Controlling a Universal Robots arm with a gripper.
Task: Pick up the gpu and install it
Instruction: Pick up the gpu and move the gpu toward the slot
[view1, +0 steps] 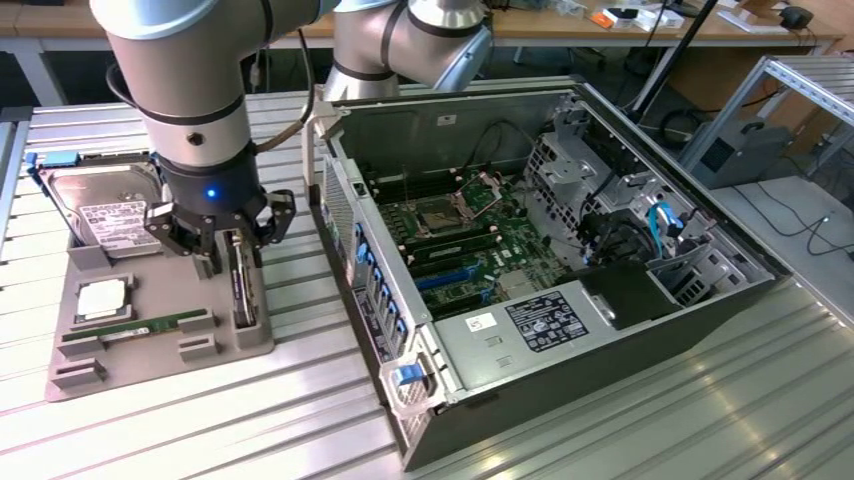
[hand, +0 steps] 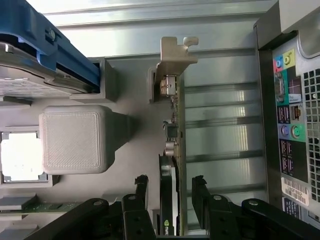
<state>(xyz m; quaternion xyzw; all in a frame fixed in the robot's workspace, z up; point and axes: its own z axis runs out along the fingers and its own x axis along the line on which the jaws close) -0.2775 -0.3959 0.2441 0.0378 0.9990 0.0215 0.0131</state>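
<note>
The gpu (view1: 243, 292) is a thin dark card standing on its edge in a slot of the grey holder tray (view1: 160, 352), at the exterior view's left. In the wrist view the gpu (hand: 173, 145) appears edge-on, with its silver bracket (hand: 175, 55) at the far end. My gripper (view1: 230, 262) is lowered over the card and open. Its two black fingers (hand: 141, 186) straddle the card with a small gap on each side, so nothing is held. My gripper (hand: 170, 187) sits over the end of the card away from the bracket.
The tray also carries a hard drive (view1: 100, 205) in a blue frame, a CPU (view1: 104, 298) and a green RAM stick (view1: 147, 328). An open computer case (view1: 534, 270) lies at the exterior view's right, motherboard exposed; its rear ports (hand: 290, 115) are close beside the tray.
</note>
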